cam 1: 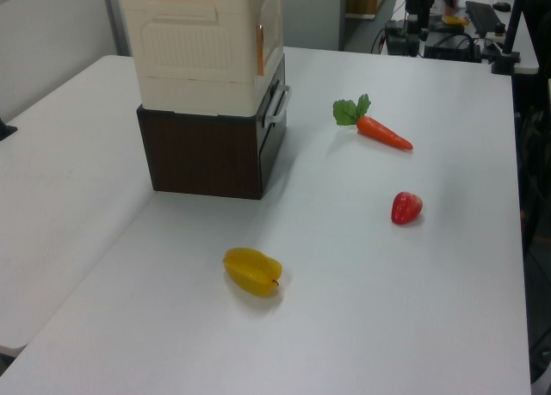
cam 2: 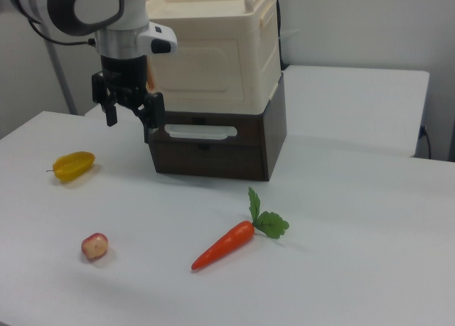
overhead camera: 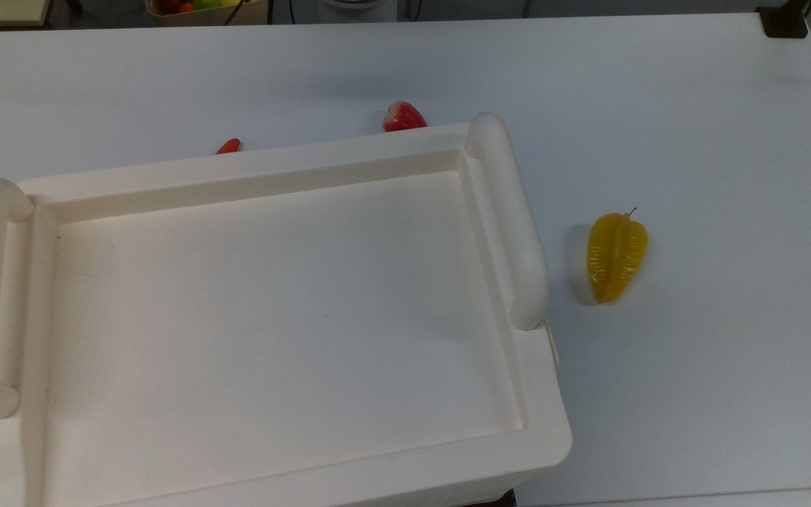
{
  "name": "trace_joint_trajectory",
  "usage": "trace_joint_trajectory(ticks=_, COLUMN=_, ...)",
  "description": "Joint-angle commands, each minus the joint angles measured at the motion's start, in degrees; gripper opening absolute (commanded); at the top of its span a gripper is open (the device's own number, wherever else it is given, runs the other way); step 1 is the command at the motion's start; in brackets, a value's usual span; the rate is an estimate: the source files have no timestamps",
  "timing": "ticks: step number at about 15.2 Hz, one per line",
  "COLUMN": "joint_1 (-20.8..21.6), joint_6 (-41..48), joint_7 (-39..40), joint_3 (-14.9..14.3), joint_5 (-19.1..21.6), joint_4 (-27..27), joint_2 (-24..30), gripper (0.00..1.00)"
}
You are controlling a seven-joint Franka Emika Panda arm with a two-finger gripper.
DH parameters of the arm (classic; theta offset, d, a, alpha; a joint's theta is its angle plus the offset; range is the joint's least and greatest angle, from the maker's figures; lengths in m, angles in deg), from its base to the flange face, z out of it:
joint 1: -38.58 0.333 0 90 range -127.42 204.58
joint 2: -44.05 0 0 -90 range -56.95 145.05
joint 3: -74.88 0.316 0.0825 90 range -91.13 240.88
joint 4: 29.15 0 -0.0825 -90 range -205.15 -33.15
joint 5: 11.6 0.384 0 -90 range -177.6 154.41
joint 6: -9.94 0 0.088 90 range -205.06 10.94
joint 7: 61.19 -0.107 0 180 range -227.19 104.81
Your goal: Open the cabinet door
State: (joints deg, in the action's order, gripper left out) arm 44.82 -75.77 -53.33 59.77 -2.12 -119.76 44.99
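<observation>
Hovering left of the cabinet in the right view, gripper (cam 2: pixel 129 114) jaws spread, empty; door (cam 2: pixel 199 64) seemingly shut, opening not begun.

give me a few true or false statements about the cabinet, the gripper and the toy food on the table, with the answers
1. The gripper hangs beside the cabinet's corner with its fingers apart. True.
2. The cabinet door is swung wide open. False: in the right view it lies flush with the dark brown body, shut.
3. The carrot lies on the table in front of the cabinet in the right view. True.
4. The yellow star fruit sits on the cabinet's recessed top. False: it lies on the table, to the top view's right of the cabinet.
5. The gripper holds the red fruit. False: the fruit lies on the table, apart from the gripper.
</observation>
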Motion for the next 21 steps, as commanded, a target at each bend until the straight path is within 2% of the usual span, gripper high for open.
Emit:
trace_joint_trajectory(ticks=1, joint_1=0.2, joint_6=-3.6, joint_7=1.9, joint_3=-0.3, joint_5=2.0, joint_4=0.2, joint_2=-1.2, gripper=1.0)
trace_joint_trajectory(ticks=5, joint_1=0.4, joint_6=-9.2, joint_7=2.3, joint_3=-0.3, joint_5=4.3, joint_4=2.3, joint_2=-2.4, gripper=1.0)
trace_joint_trajectory(ticks=9, joint_1=2.3, joint_6=-13.4, joint_7=4.9, joint_3=0.3, joint_5=4.8, joint_4=2.4, joint_2=-2.6, gripper=1.0)
trace_joint_trajectory(ticks=12, joint_1=2.9, joint_6=-20.1, joint_7=4.8, joint_3=0.3, joint_5=6.4, joint_4=2.5, joint_2=-3.1, gripper=1.0)
trace_joint_trajectory(ticks=17, joint_1=3.0, joint_6=-25.6, joint_7=5.6, joint_3=0.4, joint_5=6.4, joint_4=4.3, joint_2=-3.4, gripper=1.0)
trace_joint_trajectory(ticks=21, joint_1=3.0, joint_6=-28.5, joint_7=5.6, joint_3=1.7, joint_5=6.4, joint_4=4.3, joint_2=-5.1, gripper=1.0)
